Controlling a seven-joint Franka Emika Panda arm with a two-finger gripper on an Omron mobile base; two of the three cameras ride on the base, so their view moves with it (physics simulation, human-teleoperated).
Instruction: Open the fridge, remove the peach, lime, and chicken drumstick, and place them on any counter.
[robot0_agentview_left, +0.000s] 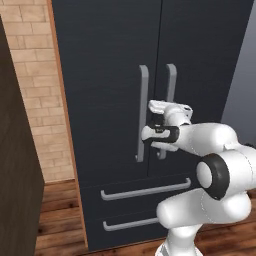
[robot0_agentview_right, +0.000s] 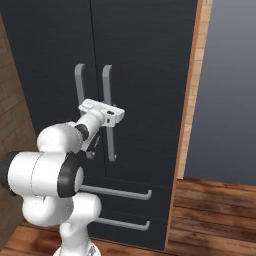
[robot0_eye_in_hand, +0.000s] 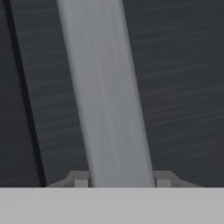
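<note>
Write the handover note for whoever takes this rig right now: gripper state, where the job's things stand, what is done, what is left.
Gripper: shut on the right door handle of the fridge; in the hand view the grey bar runs between the two finger tips.
Fridge: both doors closed, both drawers shut.
Peach, lime, chicken drumstick: hidden, presumably behind the closed doors.
Done: handle reached and gripped.
Left: pull the door open, take out the three items one at a time, set each on a counter.
</note>
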